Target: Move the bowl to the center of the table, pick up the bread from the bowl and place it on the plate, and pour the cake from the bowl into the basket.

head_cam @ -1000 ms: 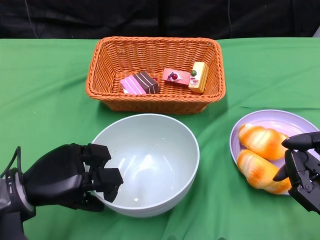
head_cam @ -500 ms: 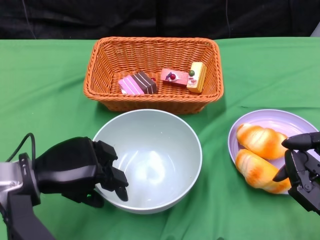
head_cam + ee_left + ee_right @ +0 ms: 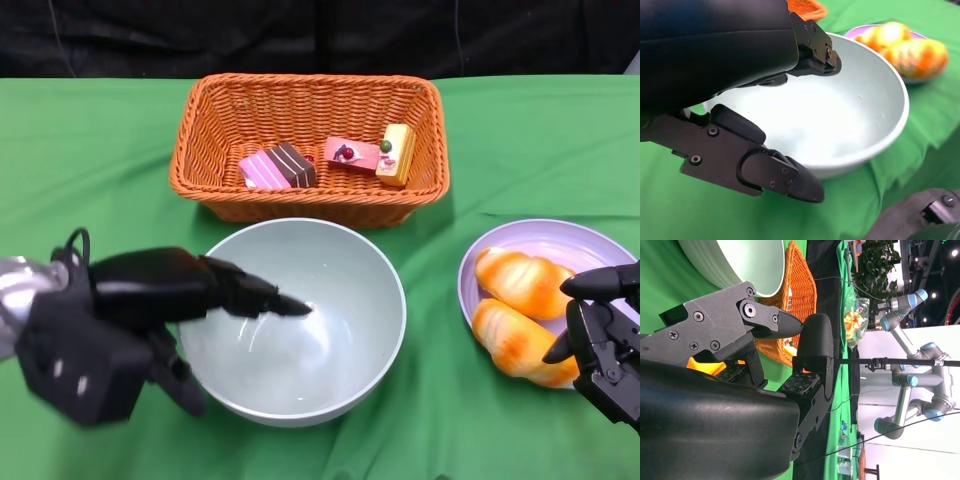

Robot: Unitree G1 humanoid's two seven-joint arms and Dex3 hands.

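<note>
Orange wicker basket (image 3: 310, 150) at far centre holds four cake slices (image 3: 279, 165); pale green round bowl (image 3: 330, 330) sits empty just near of it. Lilac plate (image 3: 560, 245) at right carries two golden bread rolls (image 3: 523, 283). Left hand (image 3: 165, 290) spread over the bowl's left rim (image 3: 897, 82), thumb outside, gripping nothing; right hand (image 3: 605, 345) shut, empty, by the plate.

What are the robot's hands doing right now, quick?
Left hand: open, fingers straddling the bowl rim, not gripping it.
Right hand: shut, holding nothing, beside the plate.
</note>
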